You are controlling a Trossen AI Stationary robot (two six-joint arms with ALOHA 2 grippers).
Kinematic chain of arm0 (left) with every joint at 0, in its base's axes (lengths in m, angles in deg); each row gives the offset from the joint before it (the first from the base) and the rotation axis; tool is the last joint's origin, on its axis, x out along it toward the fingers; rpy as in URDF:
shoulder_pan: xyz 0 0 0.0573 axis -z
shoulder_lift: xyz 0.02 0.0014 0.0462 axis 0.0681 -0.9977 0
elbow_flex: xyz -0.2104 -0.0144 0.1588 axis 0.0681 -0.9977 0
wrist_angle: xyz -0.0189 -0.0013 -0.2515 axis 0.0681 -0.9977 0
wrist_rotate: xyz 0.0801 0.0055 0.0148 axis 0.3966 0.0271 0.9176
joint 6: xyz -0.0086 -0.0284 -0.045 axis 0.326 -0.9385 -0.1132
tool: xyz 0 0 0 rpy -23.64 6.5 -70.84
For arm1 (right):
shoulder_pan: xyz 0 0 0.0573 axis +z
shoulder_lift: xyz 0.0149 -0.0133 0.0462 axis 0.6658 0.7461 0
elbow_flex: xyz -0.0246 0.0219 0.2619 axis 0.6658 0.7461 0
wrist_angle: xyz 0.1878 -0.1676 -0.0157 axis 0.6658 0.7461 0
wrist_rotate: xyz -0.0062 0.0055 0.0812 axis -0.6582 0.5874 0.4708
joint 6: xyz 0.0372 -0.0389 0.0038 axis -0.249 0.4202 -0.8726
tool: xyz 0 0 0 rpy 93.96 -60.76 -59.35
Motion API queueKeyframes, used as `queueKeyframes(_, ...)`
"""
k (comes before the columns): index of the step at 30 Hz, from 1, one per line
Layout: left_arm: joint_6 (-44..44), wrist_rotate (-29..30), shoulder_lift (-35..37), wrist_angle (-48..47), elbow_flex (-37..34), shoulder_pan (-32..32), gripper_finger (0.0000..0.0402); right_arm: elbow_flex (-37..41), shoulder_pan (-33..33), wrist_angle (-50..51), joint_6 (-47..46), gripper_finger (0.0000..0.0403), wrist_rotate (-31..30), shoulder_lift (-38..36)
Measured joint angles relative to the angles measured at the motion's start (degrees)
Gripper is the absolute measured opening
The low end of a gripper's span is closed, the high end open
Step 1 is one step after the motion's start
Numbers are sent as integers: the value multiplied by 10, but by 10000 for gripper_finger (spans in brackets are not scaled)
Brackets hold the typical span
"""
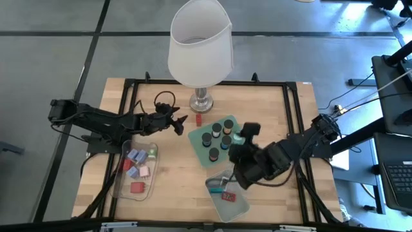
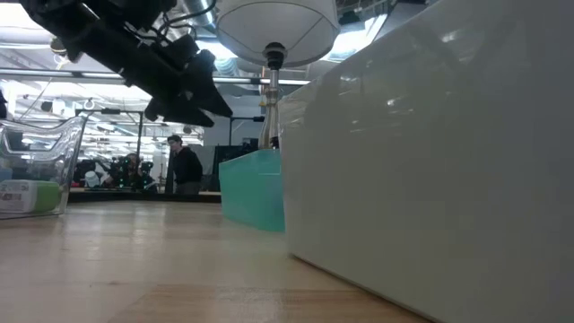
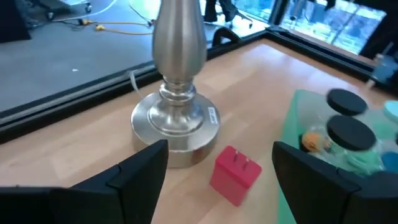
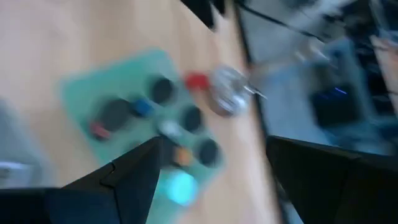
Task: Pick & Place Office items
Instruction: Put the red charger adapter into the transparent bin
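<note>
Left gripper (image 3: 217,171): nearest the wrist camera, fingers (image 3: 134,171) spread wide and empty, just short of the red block.
Red block (image 3: 235,174): on the bare wood between those fingers, two thin prongs on its upper face, just beside the lamp base (image 3: 174,121).
Lamp (image 1: 200,48): white shade, at the table's far edge.
Tray (image 1: 195,137): mint, just right of the red block, holding jars with black lids.
Bin (image 1: 121,183): clear, under the left arm, with pink, lavender, red and green blocks (image 1: 136,171).
Right gripper (image 1: 247,136): fingers apart and empty, over the tray's right edge.
Second tray (image 1: 239,206): near the front edge, with a flat red piece (image 1: 228,196).
</note>
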Motion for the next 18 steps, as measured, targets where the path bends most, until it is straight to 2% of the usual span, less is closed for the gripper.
queueKeyframes(2, 0, 0, -12, 24, 0, -9, 283, 1, -14, 41, -19, 290, -1, 0)
queueKeyframes(4, 0, -3, -26, 53, 0, -18, 283, 15, -30, 24, 12, 290, 14, -10)
queueKeyframes(7, 0, -32, -47, 70, 9, -34, 283, 36, -55, 24, 58, 290, 42, -31)
queueKeyframes(10, 0, -64, -72, 84, 19, -45, 283, 72, -78, 24, 44, 290, 50, -66)
queueKeyframes(14, -1, -86, -96, 89, 27, -51, 283, 148, -93, 6, -7, 290, 47, -153)
queueKeyframes(18, -1, -90, -110, 90, 33, -51, 283, 255, -96, -83, -37, 291, 33, -255)
